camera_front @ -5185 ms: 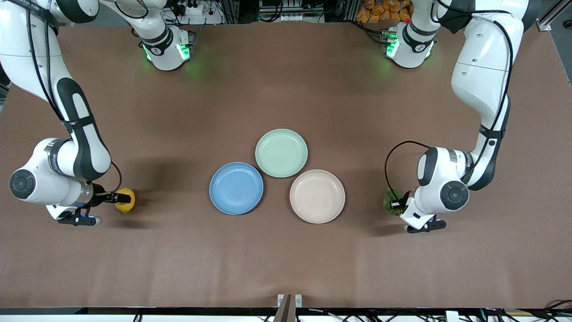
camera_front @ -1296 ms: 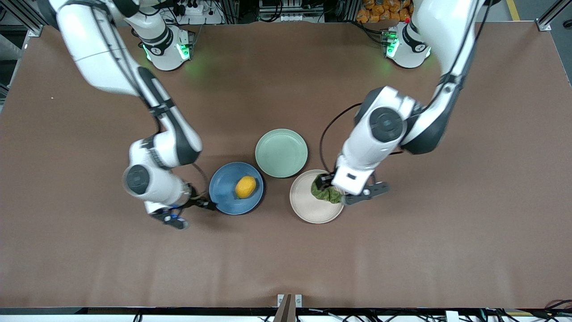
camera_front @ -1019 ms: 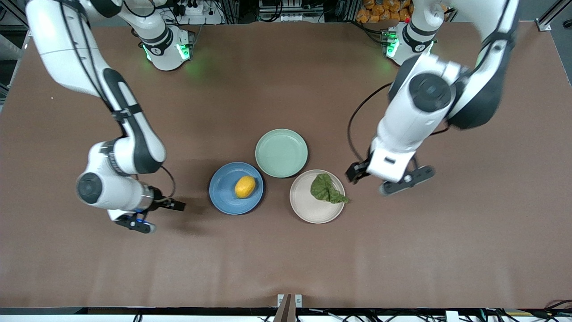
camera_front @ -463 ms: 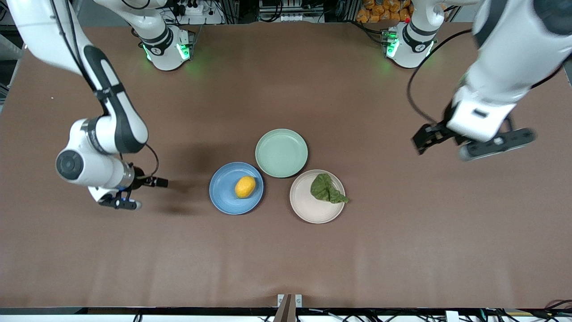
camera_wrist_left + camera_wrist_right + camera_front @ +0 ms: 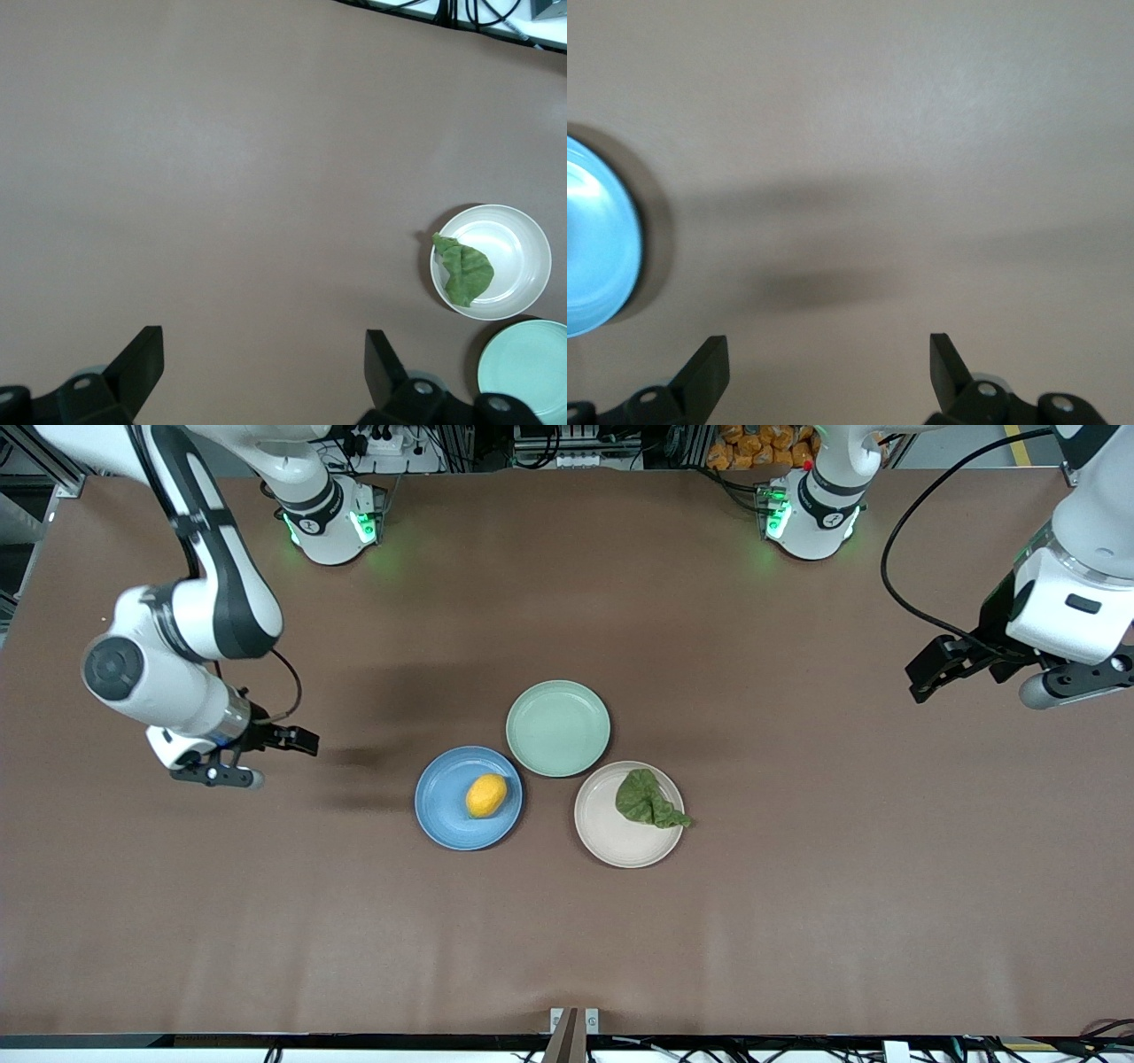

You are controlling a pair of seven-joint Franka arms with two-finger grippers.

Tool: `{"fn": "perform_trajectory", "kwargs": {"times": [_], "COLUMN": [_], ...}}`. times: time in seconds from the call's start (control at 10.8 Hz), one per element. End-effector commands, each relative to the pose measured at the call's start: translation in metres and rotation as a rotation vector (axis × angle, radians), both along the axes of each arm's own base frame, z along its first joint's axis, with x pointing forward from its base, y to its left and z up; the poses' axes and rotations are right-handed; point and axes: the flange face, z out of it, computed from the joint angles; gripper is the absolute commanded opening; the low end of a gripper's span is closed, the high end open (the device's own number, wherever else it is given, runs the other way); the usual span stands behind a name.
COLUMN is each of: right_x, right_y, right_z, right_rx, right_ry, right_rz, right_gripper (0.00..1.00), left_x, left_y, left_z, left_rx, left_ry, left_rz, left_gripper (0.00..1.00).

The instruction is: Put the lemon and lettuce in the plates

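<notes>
The lemon [image 5: 486, 795] lies in the blue plate [image 5: 440, 817]. The lettuce [image 5: 649, 800] lies in the beige plate [image 5: 620, 840], with one tip hanging over the rim toward the left arm's end. My right gripper [image 5: 301, 740] is open and empty over bare table at the right arm's end. Its wrist view shows the open gripper [image 5: 828, 367] and the blue plate's edge [image 5: 594, 266]. My left gripper [image 5: 923, 678] is open and empty over bare table at the left arm's end. Its wrist view shows the open gripper [image 5: 263, 363], the lettuce [image 5: 464, 272] and the beige plate [image 5: 518, 257].
A pale mint green plate [image 5: 558, 728] holds nothing; it is close to both other plates and lies farther from the front camera than they do. It also shows in the left wrist view [image 5: 532, 367]. The brown table top [image 5: 567, 939] stretches wide around the plates.
Both grippers carried the lemon and the lettuce to the plates and let go. Since then both arms have drawn back and up, away from the plates, each toward its own end.
</notes>
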Motion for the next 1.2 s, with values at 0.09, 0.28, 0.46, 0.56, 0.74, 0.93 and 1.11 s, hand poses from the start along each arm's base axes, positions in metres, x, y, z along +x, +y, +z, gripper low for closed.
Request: {"fn": "perform_trajectory", "kwargs": {"times": [0.09, 0.28, 0.46, 0.56, 0.74, 0.93, 1.11], "right_x": [0.003, 0.017, 0.023, 0.019, 0.014, 0.013, 0.009], "right_y": [-0.004, -0.01, -0.015, -0.016, -0.015, -0.028, -0.034], "right_z": [0.101, 0.161, 0.223, 0.244, 0.27, 0.285, 0.291], "right_rx": [-0.018, -0.017, -0.017, -0.017, -0.021, -0.021, -0.023], "right_ry": [-0.08, -0.123, -0.162, -0.145, -0.133, -0.143, -0.127], "right_rz": [0.07, 0.086, 0.115, 0.124, 0.178, 0.185, 0.211], "right_gripper": [1.0, 1.0, 1.0, 1.0, 1.0, 1.0, 1.0], "left_x": [-0.013, -0.014, -0.014, -0.014, -0.015, -0.015, -0.013], "left_y": [0.009, 0.009, 0.005, 0.005, 0.002, 0.005, 0.01], "left_z": [0.003, -0.001, -0.002, -0.002, -0.003, -0.002, -0.002], "left_rx": [-0.043, -0.066, -0.064, -0.06, -0.05, -0.045, -0.043], "left_ry": [0.023, 0.035, 0.031, 0.03, 0.037, 0.043, 0.044], "left_rz": [0.01, 0.012, -0.002, -0.005, -0.062, -0.125, -0.145], "left_gripper": [1.0, 1.0, 1.0, 1.0, 1.0, 1.0, 1.0]}}
